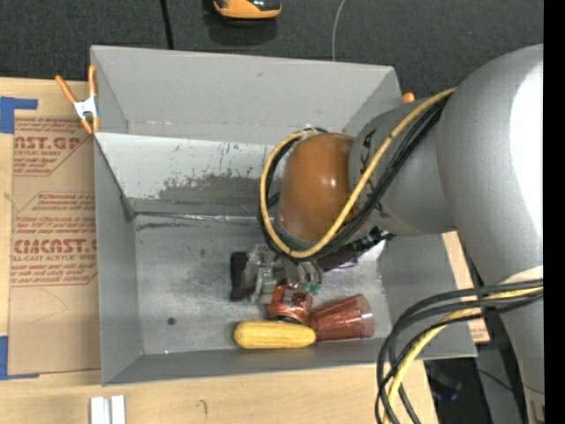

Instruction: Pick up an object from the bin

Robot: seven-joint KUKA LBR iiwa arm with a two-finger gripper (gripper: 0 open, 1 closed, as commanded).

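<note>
Camera view showed a small crumpled red-and-silver thing [290,304], like a crushed can or wrapper, lying on the floor of the grey metal bin [168,263], right of the middle and towards the near wall. The jaws were down at the floor just to its left and slightly farther back, with a black part on their left side and bare metal parts next to the red thing. Whether they touched it could not be told, nor whether the jaws stood apart or together. Just near of the crumpled thing lay a yellow corn cob [274,335], stretched left to right close to the near wall. To the right of the cob, a red see-through cup [346,318] lay on its side, its narrower end against the crumpled thing. Farther right and back, a purple thing [362,253] peeked out from under the wrist, mostly hidden. Above the jaws sat the rounded orange cover [316,188] of the wrist, ringed by yellow and black cables [267,203]. The thick grey arm [481,162] came in over the bin's right wall. The left half of the floor was bare, scuffed metal.
</note>
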